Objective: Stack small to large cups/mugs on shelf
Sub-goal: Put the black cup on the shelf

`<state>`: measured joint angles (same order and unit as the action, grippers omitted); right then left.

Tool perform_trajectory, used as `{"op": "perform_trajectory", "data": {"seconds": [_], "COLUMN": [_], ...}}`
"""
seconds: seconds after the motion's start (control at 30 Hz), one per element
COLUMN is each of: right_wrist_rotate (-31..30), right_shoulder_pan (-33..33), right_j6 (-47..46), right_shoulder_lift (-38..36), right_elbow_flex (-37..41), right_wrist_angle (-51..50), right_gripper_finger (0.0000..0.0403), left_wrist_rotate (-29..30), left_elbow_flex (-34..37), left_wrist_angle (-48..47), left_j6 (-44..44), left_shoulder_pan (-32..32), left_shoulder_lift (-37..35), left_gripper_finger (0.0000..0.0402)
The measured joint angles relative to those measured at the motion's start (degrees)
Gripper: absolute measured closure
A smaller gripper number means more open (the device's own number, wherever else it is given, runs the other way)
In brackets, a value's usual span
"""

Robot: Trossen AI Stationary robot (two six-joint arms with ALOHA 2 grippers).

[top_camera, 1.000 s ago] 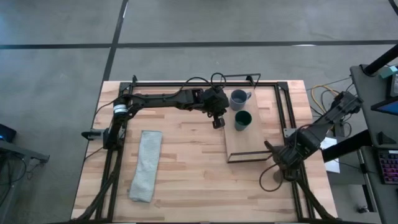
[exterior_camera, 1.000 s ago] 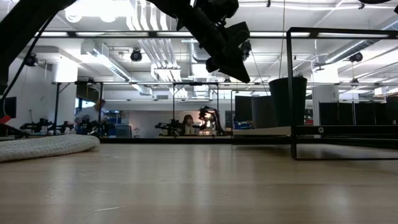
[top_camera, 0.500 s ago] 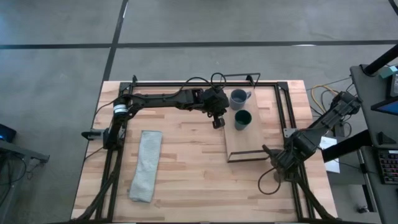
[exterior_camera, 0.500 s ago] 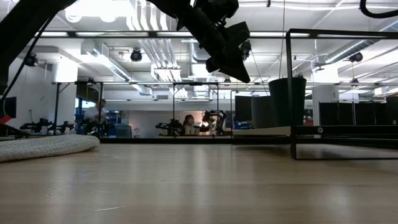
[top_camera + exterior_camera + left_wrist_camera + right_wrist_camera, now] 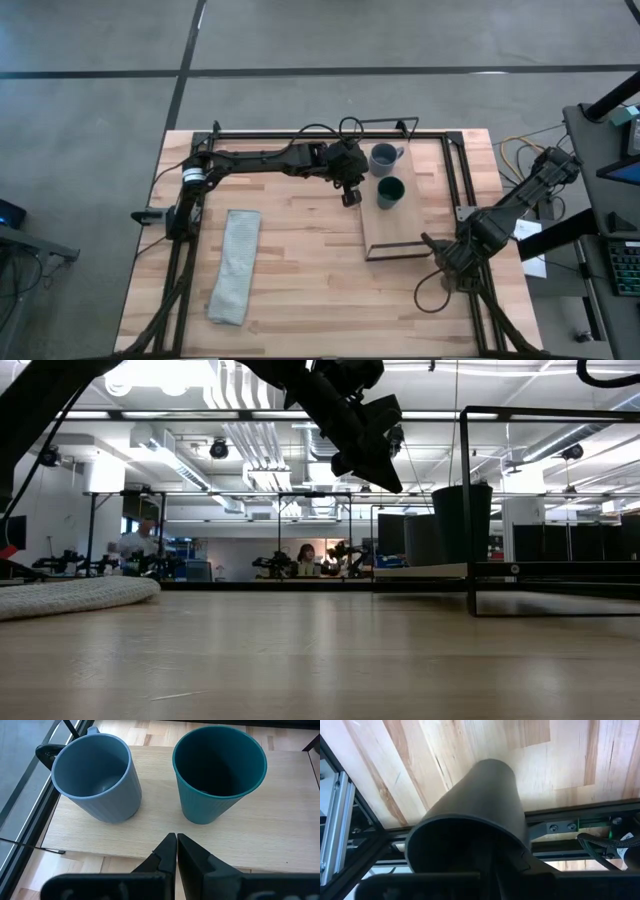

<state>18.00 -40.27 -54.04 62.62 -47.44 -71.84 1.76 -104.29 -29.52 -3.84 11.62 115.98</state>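
Shelf as landmark. Two cups stand side by side on its far end: the mug, handle outward, at the far edge, and the green cup just nearer the middle, close together but apart. The rest of the board is bare.

Left gripper hangs just off the shelf's long edge beside the two cups, raised above the table in the low view; its fingers are pressed together with nothing between them, pointed at the gap between mug and green cup.

Right gripper sits off the shelf's near corner, at the table edge, clamped on the dark cup, which stands about upright with its open mouth toward the wrist camera.

Step in hand, as judged: bringing the dark cup to the shelf. To do it well, the cup should be kept upright, carried high enough to clear the wire frame, and set down on bare board clear of the green cup, releasing only once its base is flat. The left arm waits nearby.
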Motion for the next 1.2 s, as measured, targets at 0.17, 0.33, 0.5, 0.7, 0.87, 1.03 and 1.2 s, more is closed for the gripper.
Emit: {"op": "perform_trajectory", "data": {"seconds": [0.17,0.33,0.5,0.7,0.87,1.03,1.2], "right_wrist_rotate": [0.8,0.3,0.2,0.2,0.6,0.6,-0.9], "right_shoulder_pan": [0.0,0.0,-0.1,-0.1,-0.1,-0.1,-0.1], "right_j6": [-0.4,-0.4,-0.4,-1.3,-1.5,-1.5,-1.0], "right_shoulder_lift": [-0.6,-1.0,-1.0,-1.0,-1.0,-0.9,-0.9], "right_elbow_flex": [-0.7,-4.6,-7.7,-9.7,-9.6,-9.6,-9.6], "right_wrist_angle": [-0.1,-0.8,-4.3,-9.3,-10.5,-10.5,-11.3], "right_gripper_finger": [0.0394,0.0394,0.0394,0.0392,0.0373,0.0346,0.0316], "left_wrist_rotate": [0.0,0.0,0.0,0.0,0.0,0.0,0.0], "left_elbow_flex": [0.0,0.0,0.0,0.0,0.0,0.0,0.0], "left_wrist_angle": [0.0,0.0,0.1,0.1,0.1,0.1,0.1], "left_j6": [0.0,0.0,0.0,0.0,0.0,0.0,0.0], "left_shoulder_pan": [0.0,0.0,0.0,0.1,0.1,0.1,0.1], "left_shoulder_lift": [0.0,-0.1,-0.1,-0.1,-0.1,-0.1,-0.1], "left_gripper_finger": [0.0402,0.0402,0.0402,0.0402,0.0402,0.0402,0.0402]}}
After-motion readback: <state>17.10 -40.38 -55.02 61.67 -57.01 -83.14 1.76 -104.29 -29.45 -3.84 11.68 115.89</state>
